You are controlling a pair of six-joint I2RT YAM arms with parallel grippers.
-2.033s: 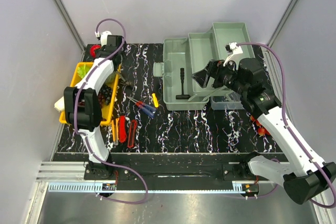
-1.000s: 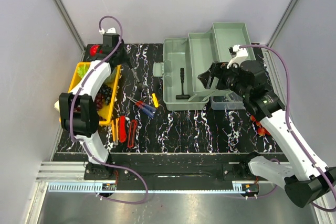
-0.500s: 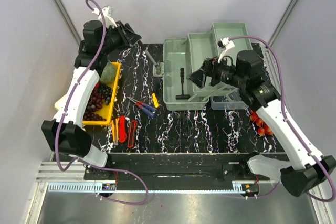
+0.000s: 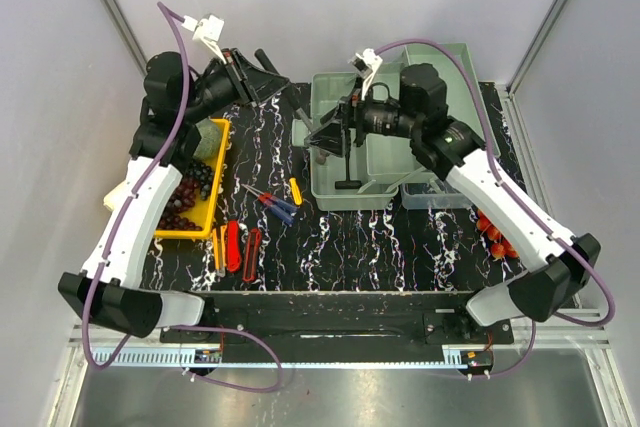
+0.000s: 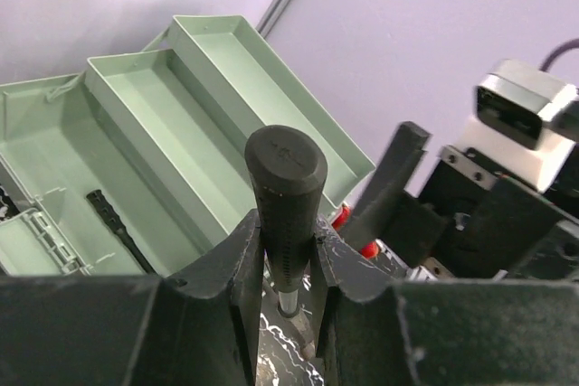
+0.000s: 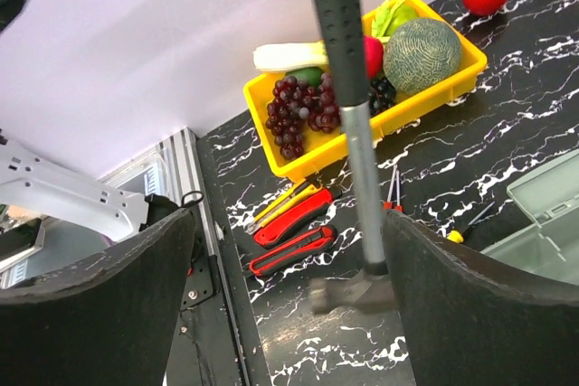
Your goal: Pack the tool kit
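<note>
1. Grips hammer [image 5: 286, 178] by its black handle, narrowly, in left tool [image 5: 288, 259], clear of the surface [image 4: 380, 237].
2. Spreads right tool [image 6: 289, 232] wide, fingers flanking hammer's shaft, apart from it.
3. Shows open toolbox [image 5: 172, 124] just below right tool.

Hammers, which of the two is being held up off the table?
The hammer clamped by its black grip in the left gripper. The other hammer lies flat on the floor of the toolbox, with nothing holding it.
</note>
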